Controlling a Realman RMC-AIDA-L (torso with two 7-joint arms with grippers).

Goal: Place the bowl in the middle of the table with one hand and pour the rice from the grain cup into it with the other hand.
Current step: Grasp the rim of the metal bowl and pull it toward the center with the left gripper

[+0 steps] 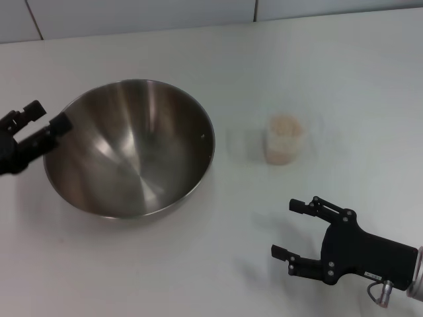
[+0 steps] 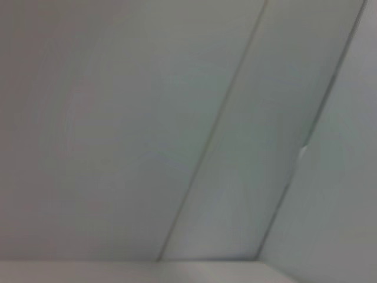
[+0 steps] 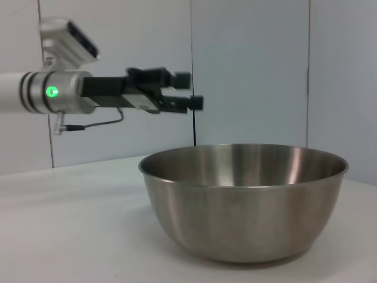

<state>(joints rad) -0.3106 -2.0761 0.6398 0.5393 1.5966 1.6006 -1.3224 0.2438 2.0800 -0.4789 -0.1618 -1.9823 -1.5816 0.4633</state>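
The steel bowl (image 1: 132, 148) stands on the white table (image 1: 344, 72), left of the middle, and holds nothing. My left gripper (image 1: 47, 116) is open at the bowl's left rim. The right wrist view shows this gripper (image 3: 189, 90) above the bowl (image 3: 247, 200) and clear of its rim. The clear grain cup (image 1: 284, 139) stands upright to the right of the bowl, filled with pale rice (image 1: 285, 125). My right gripper (image 1: 286, 228) is open and empty near the table's front right, short of the cup. The left wrist view shows only wall panels and a strip of tabletop.
Pale wall panels (image 1: 132, 13) run along the table's far edge. Bare tabletop (image 1: 231, 231) lies between the bowl, the cup and my right gripper.
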